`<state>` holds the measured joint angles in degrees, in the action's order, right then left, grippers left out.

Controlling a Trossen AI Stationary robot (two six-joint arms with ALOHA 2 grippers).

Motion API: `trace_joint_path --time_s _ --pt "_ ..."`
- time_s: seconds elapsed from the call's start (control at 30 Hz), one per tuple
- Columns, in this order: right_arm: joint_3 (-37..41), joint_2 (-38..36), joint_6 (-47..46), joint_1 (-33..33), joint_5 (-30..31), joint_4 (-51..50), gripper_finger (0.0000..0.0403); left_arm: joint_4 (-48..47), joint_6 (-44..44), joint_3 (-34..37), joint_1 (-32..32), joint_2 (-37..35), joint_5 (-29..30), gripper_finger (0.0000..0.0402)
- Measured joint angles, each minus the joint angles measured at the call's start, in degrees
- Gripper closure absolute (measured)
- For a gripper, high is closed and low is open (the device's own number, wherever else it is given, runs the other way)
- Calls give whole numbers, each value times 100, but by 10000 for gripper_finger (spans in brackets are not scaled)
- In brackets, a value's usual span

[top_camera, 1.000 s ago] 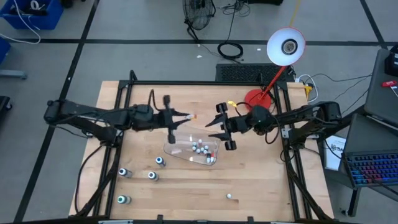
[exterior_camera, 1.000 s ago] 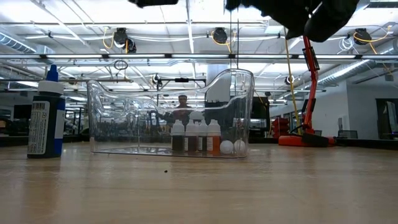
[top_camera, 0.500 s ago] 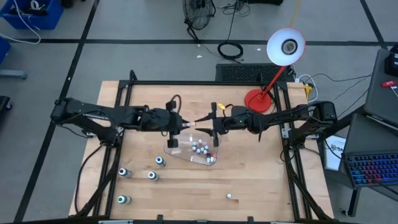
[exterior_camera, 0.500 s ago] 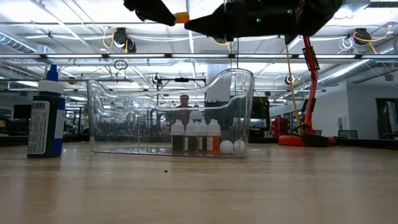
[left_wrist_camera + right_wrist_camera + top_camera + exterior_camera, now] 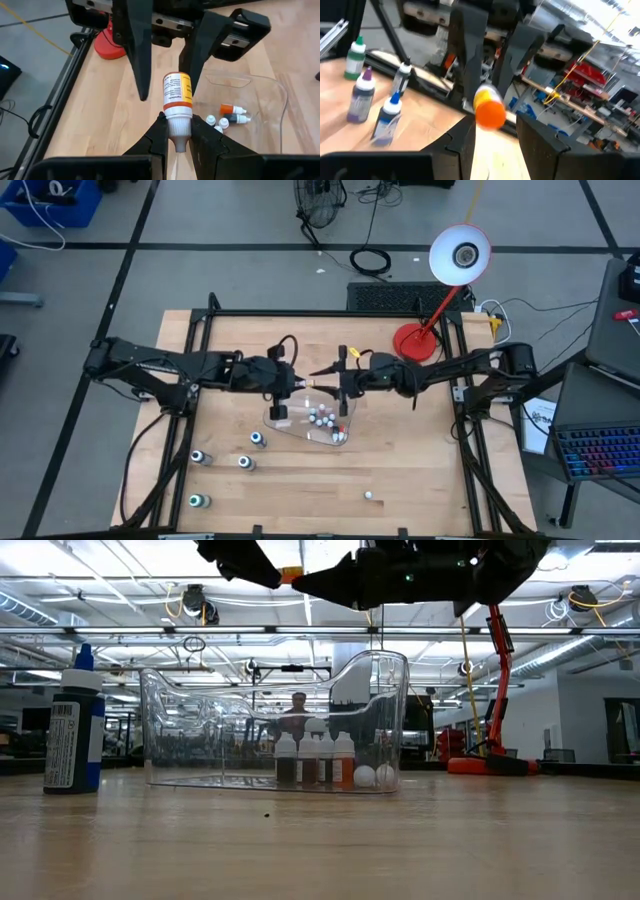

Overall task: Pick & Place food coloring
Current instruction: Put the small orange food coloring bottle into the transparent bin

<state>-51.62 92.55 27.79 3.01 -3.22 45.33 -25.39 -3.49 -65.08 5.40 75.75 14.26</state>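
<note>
My left gripper [image 5: 177, 125] is shut on an orange-labelled food coloring bottle [image 5: 177, 95], held high over the far edge of the clear tray [image 5: 300, 423]. My right gripper [image 5: 492, 132] faces it from the table's right, its fingers on either side of the bottle's orange bottom end [image 5: 490, 114]. A gap shows beside one right finger [image 5: 141, 75]. I cannot tell whether the other touches. Several small bottles [image 5: 315, 758] stand on the tray's floor. In the low view both grippers [image 5: 270, 565] [image 5: 325, 582] hang at the top edge. My left gripper pinches the bottle's white cap end [image 5: 179, 131] between its two fingers. The fingers come from the table's left, slanting somewhat down, and lie along the bottle. The bottle sticks out beyond the fingertips toward the right gripper, lifted clear above the tray.
Loose bottles stand on the near left of the table [image 5: 257, 439] [image 5: 245, 463] [image 5: 197, 501], one of them the blue-topped bottle [image 5: 72, 720]. A small white thing [image 5: 368, 496] lies near the front right. A red desk lamp [image 5: 412, 338] stands at the far right.
My right gripper has moved toward the table's left and down, turning to point level, until its fingers flank the bottle's bottom end. My left gripper has tipped and rolled, so the bottle now points at the right gripper. The tray and its bottles have stayed put.
</note>
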Motion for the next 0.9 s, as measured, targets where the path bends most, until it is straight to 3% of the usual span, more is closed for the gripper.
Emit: trace_joint_path --time_s 0.7,0.9 --pt "-15 136 94 -53 -164 473 275 -48 111 0 -16 2 -140 346" --pt "-15 136 141 -53 -159 430 331 -30 134 3 -23 2 -137 346"
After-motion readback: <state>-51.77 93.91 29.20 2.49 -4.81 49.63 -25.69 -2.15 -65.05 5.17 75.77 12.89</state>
